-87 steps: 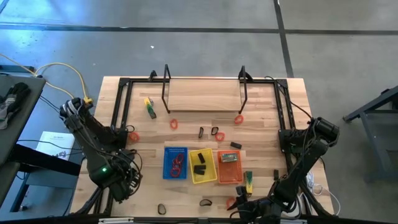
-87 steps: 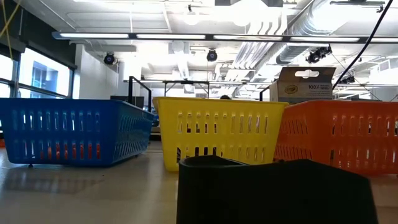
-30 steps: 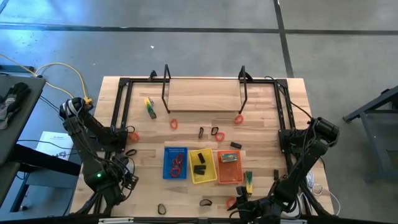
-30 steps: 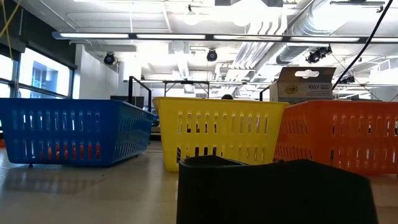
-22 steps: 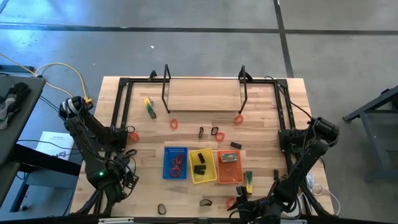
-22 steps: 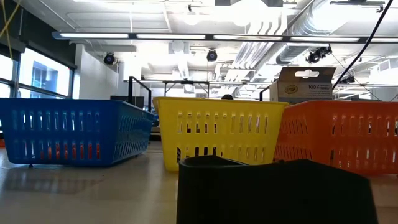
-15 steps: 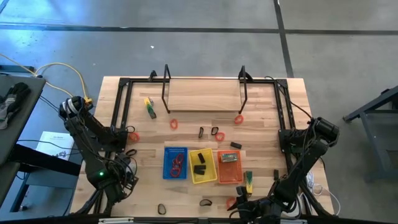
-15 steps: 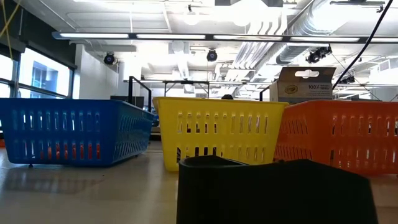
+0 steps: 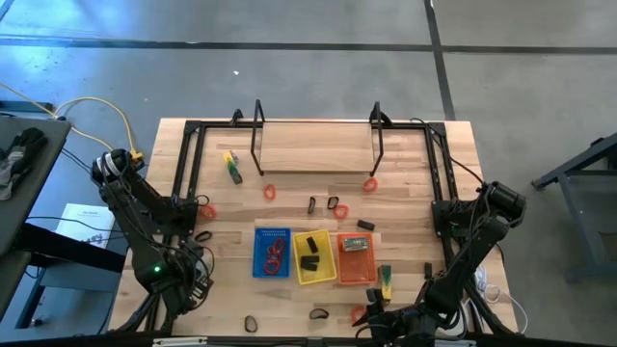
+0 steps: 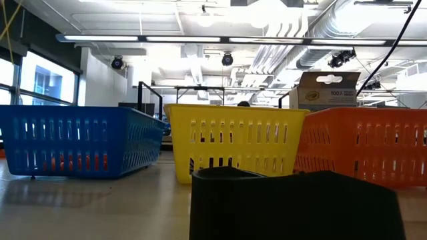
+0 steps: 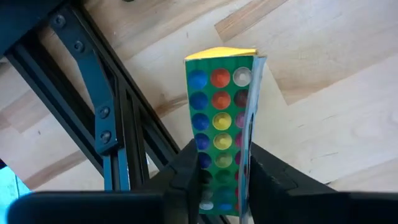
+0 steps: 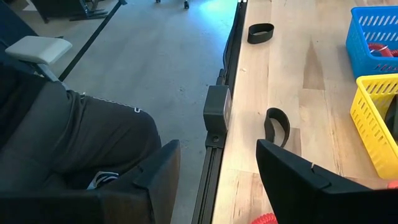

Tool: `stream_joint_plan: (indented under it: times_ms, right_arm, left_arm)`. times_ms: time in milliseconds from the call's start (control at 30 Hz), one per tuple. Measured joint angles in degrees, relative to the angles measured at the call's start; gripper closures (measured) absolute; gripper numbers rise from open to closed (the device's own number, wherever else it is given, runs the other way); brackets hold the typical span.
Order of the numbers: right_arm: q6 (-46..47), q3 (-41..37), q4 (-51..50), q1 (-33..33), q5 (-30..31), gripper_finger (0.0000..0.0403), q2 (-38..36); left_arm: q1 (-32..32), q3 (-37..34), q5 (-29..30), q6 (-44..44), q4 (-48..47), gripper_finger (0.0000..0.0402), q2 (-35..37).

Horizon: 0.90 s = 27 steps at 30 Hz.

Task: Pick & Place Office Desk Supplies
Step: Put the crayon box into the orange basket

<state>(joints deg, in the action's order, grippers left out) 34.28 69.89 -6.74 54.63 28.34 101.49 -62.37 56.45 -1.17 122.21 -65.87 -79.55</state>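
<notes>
Over the last seconds my left tool (image 11: pixel 219 180) has pulled back toward the desk's (image 9: pixel 405 183) near left corner, clamped on a green dotted card (image 11: pixel 219 124) upright between its fingers, so binning comes next; right tool (image 12: pixel 217 168) waits open.

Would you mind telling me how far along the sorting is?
Partly done: red loops lie in the blue tray, black pieces in the yellow tray. The left hand grips a green dotted packet. Loops and clips remain scattered on the table.

Left pincer (image 11: pixel 219 180) clamped shut; right pincer (image 12: pixel 217 168) spread, idle.
</notes>
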Motion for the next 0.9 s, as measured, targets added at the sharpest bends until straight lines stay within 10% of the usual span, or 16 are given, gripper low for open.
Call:
stream_joint_plan:
  times_ms: [900]
  right_arm:
    - [-1.5,0.0,0.2,-0.2,1.0,0.0204,0.0]
  left_arm:
    - [12.3,13.7,17.7,-44.5,15.4,0.0309,0.0]
